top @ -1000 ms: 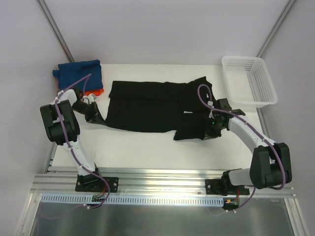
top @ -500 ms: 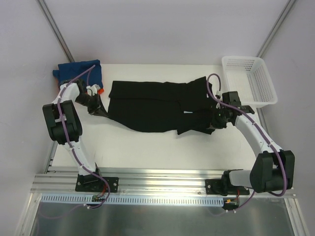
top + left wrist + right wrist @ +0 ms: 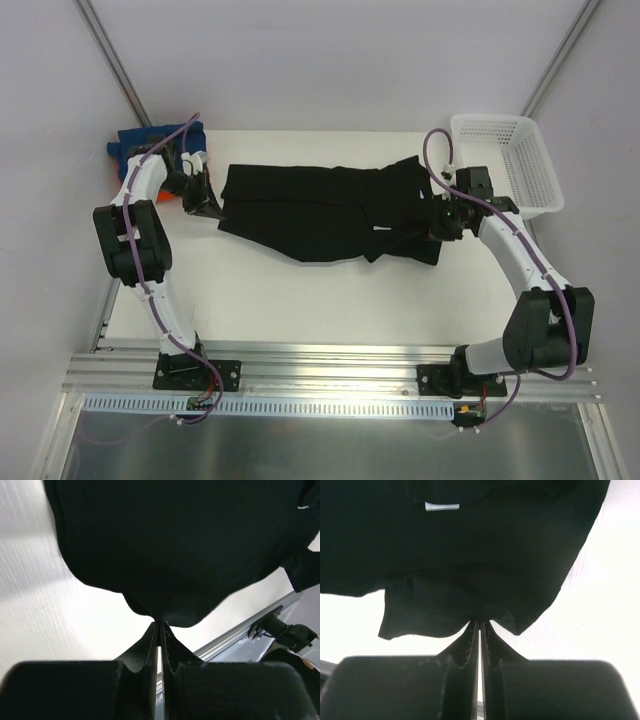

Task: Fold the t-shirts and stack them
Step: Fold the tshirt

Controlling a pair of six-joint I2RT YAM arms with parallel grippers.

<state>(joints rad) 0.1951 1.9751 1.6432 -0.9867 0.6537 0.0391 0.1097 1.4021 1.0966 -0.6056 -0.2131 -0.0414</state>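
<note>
**Top external view.** The black t-shirt [image 3: 320, 215] lies spread lengthwise across the middle of the table [image 3: 300, 290], rumpled and partly doubled over at its right end. The left gripper [image 3: 205, 205] meets the shirt's left edge, towards the table's left side. The right gripper [image 3: 437, 228] meets the shirt's right end, towards the table's right side. The blue t-shirt [image 3: 135, 140] sits bunched at the table's far-left corner. A white mesh basket [image 3: 505, 165] stands at the far-right corner, apart from the black shirt.

**Left wrist view.** The left gripper [image 3: 159, 625] has its fingers [image 3: 148, 642] pressed together on a small peak of the black t-shirt's [image 3: 175, 545] hem. The cloth is drawn to a point at the fingertips and widens away from them over the table [image 3: 50, 605]. A white tag [image 3: 303, 506] shows at the far right of the shirt.

**Right wrist view.** The right gripper [image 3: 479, 622] has its fingers [image 3: 492, 642] closed tight on a pinch of the black t-shirt [image 3: 485, 555], where two overlapping layers meet. The white tag [image 3: 441, 506] lies on the cloth beyond. Bare table [image 3: 600, 605] shows to the right of the shirt.
</note>
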